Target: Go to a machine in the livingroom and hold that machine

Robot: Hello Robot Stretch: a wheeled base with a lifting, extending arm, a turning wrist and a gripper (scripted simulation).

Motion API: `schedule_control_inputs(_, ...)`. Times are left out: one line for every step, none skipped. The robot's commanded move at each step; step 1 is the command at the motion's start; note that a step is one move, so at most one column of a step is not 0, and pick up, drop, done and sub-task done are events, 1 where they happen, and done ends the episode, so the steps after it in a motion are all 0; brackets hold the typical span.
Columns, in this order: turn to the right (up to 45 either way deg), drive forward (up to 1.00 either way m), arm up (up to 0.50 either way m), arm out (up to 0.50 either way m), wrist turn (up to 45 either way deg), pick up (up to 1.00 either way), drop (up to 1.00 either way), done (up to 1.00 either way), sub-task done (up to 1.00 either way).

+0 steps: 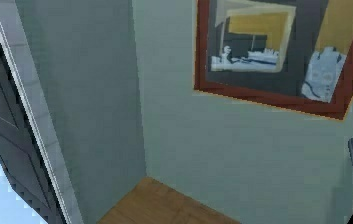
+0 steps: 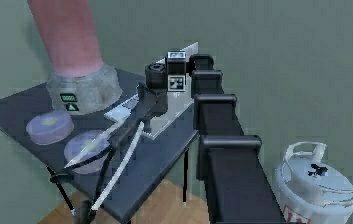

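The arm [image 2: 220,122] reaches over the desk [image 2: 12,108] to put the claw [image 2: 112,140] near the pink-topped box [image 2: 81,84]; its grip cannot be told

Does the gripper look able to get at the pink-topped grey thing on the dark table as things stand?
Probably yes. The gripper shows against the table, just right of the pink-topped grey thing, and nothing stands between them.

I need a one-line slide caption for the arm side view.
Arm extended, gripper at a dark table bearing two lavender discs.
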Motion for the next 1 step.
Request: schedule_control_inputs(0.0, 0.00, 0.00, 0.00, 45.0, 0.00, 0.00, 0.00, 0.00)
